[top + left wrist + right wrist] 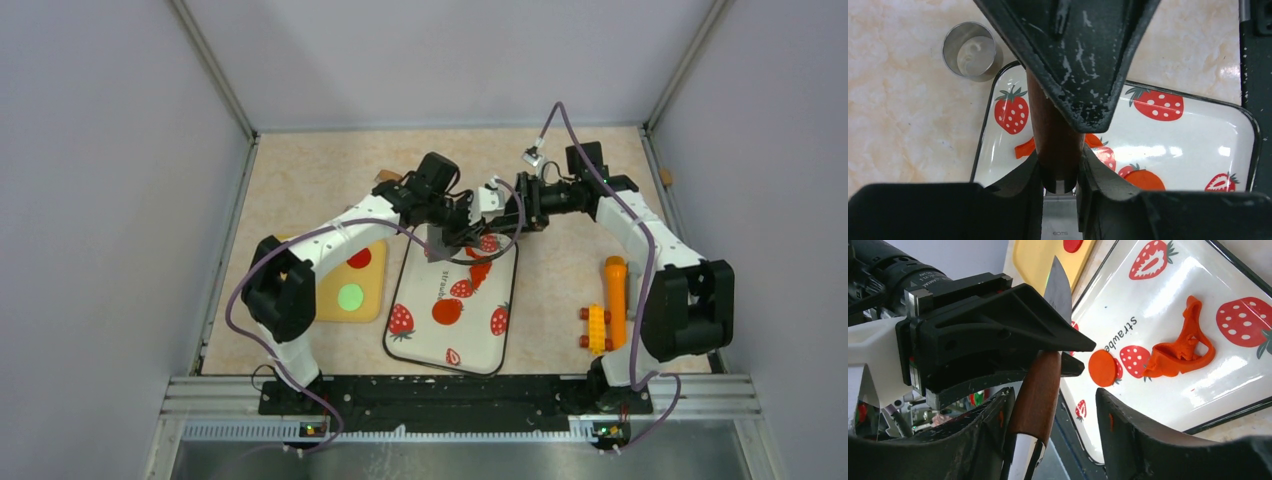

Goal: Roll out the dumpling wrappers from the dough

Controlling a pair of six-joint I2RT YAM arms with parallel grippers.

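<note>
Left gripper [1059,166] is clamped on the scraper [1040,385] handle; the right gripper [1053,396] has its jaws apart around that handle. Ragged dough [1180,347] lies at the tray's [1168,400] 12 o'clock end, with a round wrapper [1102,368] near its centre.

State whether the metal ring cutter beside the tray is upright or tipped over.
Upright: the ring cutter stands on the table, its round opening facing up.

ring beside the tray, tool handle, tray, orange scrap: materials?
ring: metal, likely steel; thin, bright, mirror-like wall.
tool handle: looks like wood; smooth brown, satin sheen; could be plastic.
tray: glossy white, dark rim, strong glare; enamel or melamine, can't tell.
orange scrap: soft clay; matte, torn curled edges.
</note>
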